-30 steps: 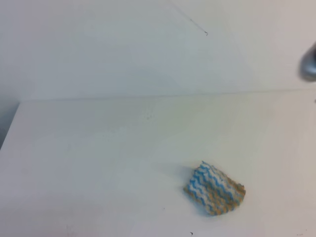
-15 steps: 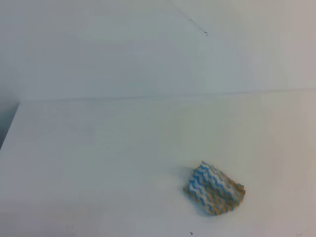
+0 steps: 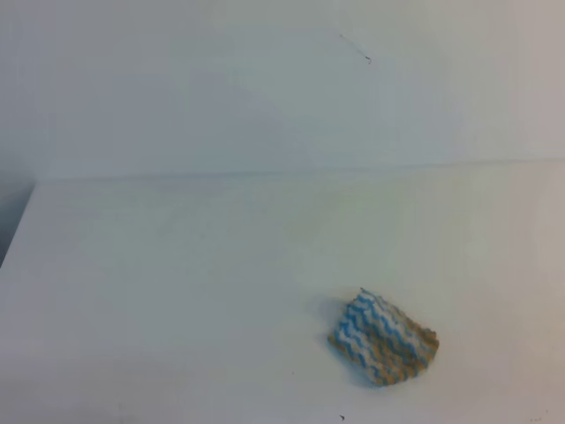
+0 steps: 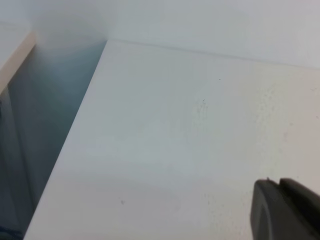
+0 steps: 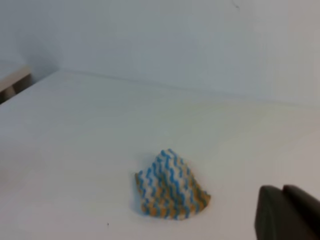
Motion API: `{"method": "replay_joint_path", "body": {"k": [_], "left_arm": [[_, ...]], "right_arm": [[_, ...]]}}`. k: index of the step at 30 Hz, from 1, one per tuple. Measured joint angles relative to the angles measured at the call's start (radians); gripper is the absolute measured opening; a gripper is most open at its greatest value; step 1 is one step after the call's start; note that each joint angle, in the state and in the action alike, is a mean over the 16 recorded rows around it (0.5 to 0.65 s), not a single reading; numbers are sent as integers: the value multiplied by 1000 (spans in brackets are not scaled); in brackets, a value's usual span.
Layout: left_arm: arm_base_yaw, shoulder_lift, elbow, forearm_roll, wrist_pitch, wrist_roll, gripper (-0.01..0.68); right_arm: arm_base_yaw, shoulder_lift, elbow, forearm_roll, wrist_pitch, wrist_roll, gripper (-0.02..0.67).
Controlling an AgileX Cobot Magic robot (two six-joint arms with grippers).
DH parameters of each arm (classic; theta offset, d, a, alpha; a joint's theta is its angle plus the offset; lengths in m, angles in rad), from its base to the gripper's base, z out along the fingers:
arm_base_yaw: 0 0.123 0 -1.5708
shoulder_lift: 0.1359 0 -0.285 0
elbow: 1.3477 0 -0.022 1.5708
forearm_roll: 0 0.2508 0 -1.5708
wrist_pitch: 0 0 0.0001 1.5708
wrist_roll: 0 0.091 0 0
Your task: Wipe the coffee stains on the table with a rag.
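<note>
The rag (image 3: 383,338), a small crumpled cloth with blue, white and tan zigzag stripes, lies alone on the white table (image 3: 177,291) at the front right; it also shows in the right wrist view as the rag (image 5: 171,186). No coffee stains are visible in any view. Neither gripper appears in the exterior high view. Only a black corner of the left gripper (image 4: 286,210) shows, over bare table. Just a black corner of the right gripper (image 5: 287,212) shows too, to the right of the rag and apart from it. The jaws' state is hidden in both.
The table's left edge (image 4: 75,130) drops to a dark gap beside a pale ledge (image 4: 15,55). A pale wall (image 3: 265,88) rises behind the table's back edge. Tiny dark specks (image 3: 342,417) dot the front.
A grey part of the right arm at the exterior view's right edge one second ago has left the frame. The rag has not moved.
</note>
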Motion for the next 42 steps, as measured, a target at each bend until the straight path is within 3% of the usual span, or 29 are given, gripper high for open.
{"method": "replay_joint_path", "body": {"k": [14, 20, 25, 36, 42], "left_arm": [[0, 0, 0, 0, 0, 0, -1], [0, 0, 0, 0, 0, 0, -1], [0, 0, 0, 0, 0, 0, -1], [0, 0, 0, 0, 0, -1, -1], [0, 0, 0, 0, 0, -1, -1]], "right_arm": [[-1, -13, 73, 77, 2, 11, -1], [-51, -37, 74, 60, 1, 12, -1], [-168, -60, 84, 38, -7, 11, -1], [-557, -82, 231, -7, -150, 10, -1], [-672, -82, 345, -20, -238, 11, -1]]}}
